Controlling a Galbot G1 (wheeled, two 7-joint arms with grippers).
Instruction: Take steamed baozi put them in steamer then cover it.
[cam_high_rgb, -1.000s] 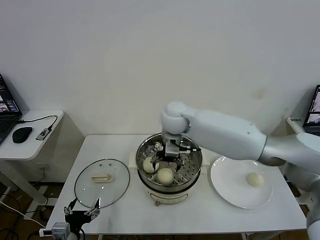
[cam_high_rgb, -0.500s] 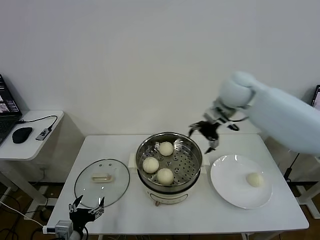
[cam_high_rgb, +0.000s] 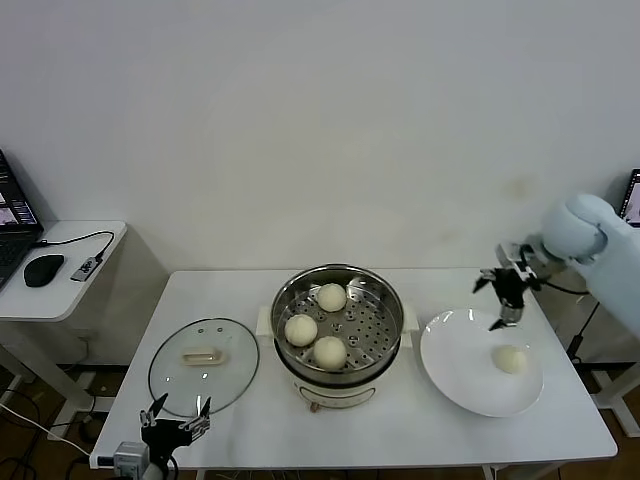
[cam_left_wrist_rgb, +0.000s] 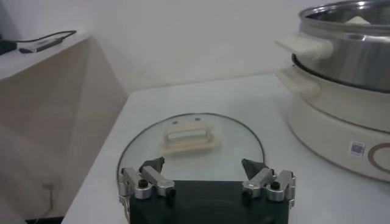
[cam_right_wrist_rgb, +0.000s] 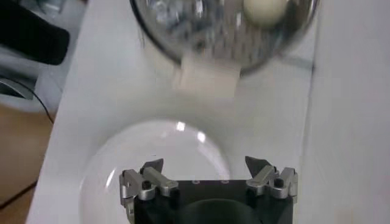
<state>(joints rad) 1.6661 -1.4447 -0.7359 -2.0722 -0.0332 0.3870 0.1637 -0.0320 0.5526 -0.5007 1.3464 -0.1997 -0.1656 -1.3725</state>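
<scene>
Three cream-white baozi lie on the perforated tray of the steel steamer at the table's middle. One more baozi lies on the white plate at the right. My right gripper is open and empty above the plate's far edge; its wrist view shows the plate below it and the steamer with one baozi beyond. My left gripper is open and empty at the table's front left, near the glass lid.
The glass lid with a cream handle lies flat on the table left of the steamer base. A side desk at the far left holds a mouse and a laptop. The table's front edge is close to my left gripper.
My right arm has let go of a baozi in the steamer, lifted out and swung right to above the plate. The steamer now holds three baozi. The left arm stayed put.
</scene>
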